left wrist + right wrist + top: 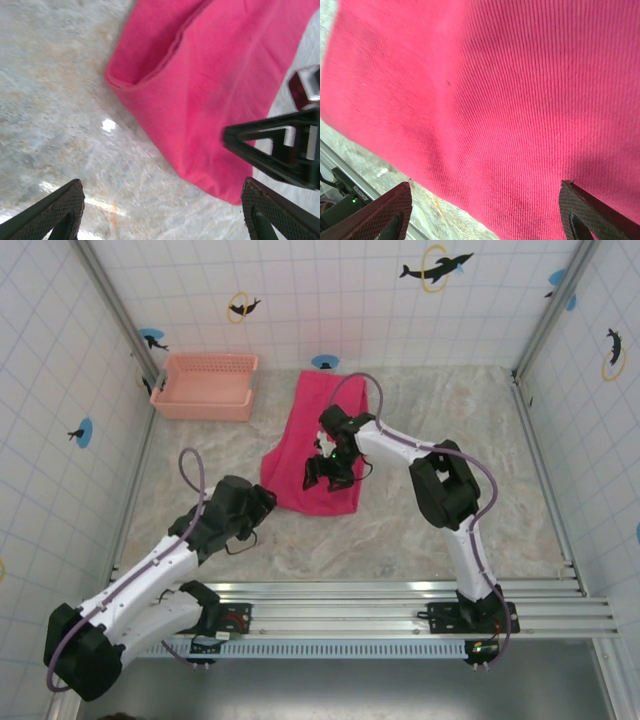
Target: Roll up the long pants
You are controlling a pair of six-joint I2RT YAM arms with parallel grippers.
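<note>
Both wide open and empty, the right gripper (330,472) hovers over the near end of the long pants (322,418), which we see lying lengthwise near-to-far on the table (450,420), and the left gripper (264,502) just beside that end.

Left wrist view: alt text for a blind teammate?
Bright pink long pants lie on the marbled table, a corner toward the camera. The open left gripper frames the bottom edge; a right gripper finger shows at right.

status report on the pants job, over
Left gripper open, over bare table beside the pants. Right gripper open above the pants, empty. Pants lying flat, unrolled. Basket well clear.
</note>
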